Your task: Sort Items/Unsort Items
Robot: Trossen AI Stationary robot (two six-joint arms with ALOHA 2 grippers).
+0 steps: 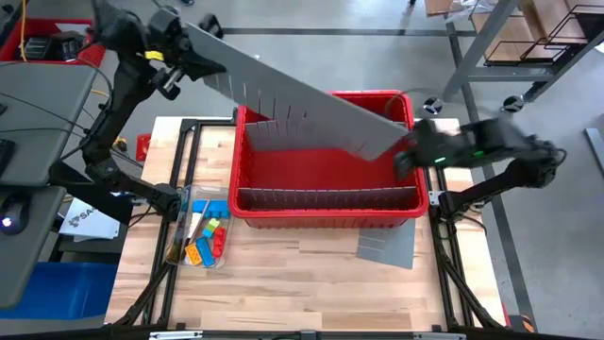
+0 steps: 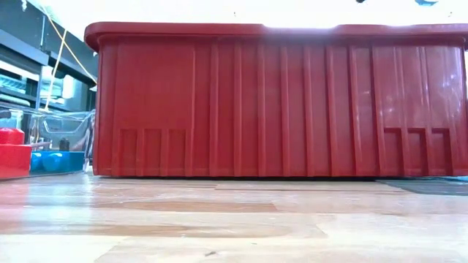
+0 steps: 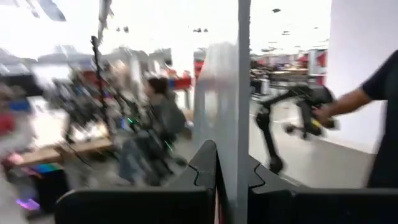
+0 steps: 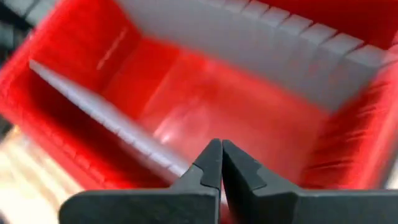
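Note:
A long grey slotted divider panel (image 1: 293, 90) slants across the red bin (image 1: 326, 219), from far left toward the bin's right side. My left gripper (image 1: 184, 59) is shut on its left end. My right gripper (image 1: 404, 161) hangs over the bin's right end beside the panel's right end (image 1: 387, 137), shut with nothing between its fingers (image 4: 222, 149). The items, coloured blocks (image 1: 208, 241), lie in a clear tray (image 1: 179, 250) left of the bin and also show in the low view (image 2: 14, 150). My left gripper pinches the divider panel between its two fingers (image 3: 205, 171) at the panel's left end; the panel shows edge-on (image 3: 244, 124) between them. The panel is lifted and slants over the bin. Whether its right end rests on anything cannot be told. My right gripper: whether it touches the panel's right end cannot be told.
A second grey divider (image 1: 326, 198) stands inside the bin along its near wall (image 4: 93, 106). A short grey divider piece (image 1: 387, 247) lies on the wooden table near the bin's right front corner. Beyond the table a person's arm (image 3: 373, 93) shows.

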